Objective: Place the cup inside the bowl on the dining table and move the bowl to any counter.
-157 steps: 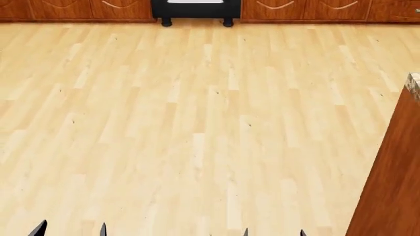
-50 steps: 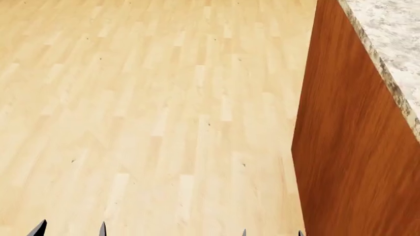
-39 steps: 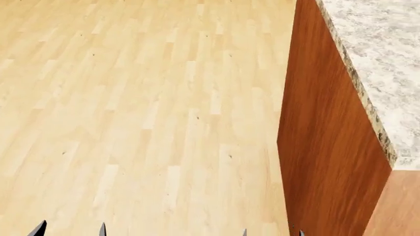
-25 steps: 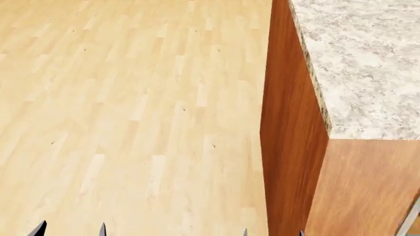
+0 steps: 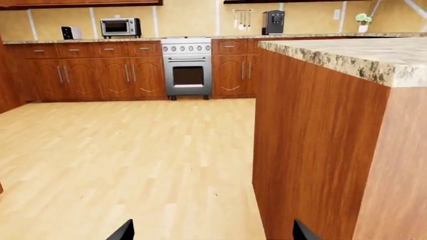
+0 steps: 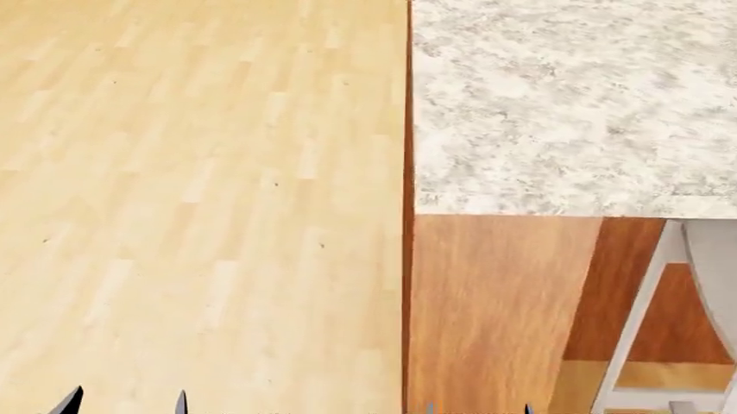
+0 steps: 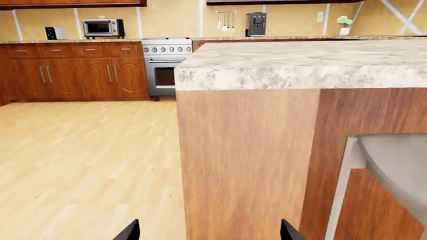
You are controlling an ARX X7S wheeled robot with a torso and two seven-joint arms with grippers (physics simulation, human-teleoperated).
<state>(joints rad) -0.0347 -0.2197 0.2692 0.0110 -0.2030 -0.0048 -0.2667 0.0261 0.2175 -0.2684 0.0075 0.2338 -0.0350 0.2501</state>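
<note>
Nothing of the job looks begun: the robot stands at the corner of the dining table [image 6: 553,112], and neither the cup nor the bowl shows anywhere on the stretch of pale top in sight. The left gripper [image 5: 211,233] and right gripper [image 7: 209,232] hang low beside the table's wood panel, fingertips spread wide, holding nothing. Finding both items, nesting them, and reaching the counter [image 7: 87,41] along the far wall all remain.

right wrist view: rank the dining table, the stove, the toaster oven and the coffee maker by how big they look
Largest to smallest as they look here:
1. dining table, though it is nearest the camera, which inflates it
2. stove
3. toaster oven
4. coffee maker, close in apparent size to the toaster oven, so that order is unsure
</note>
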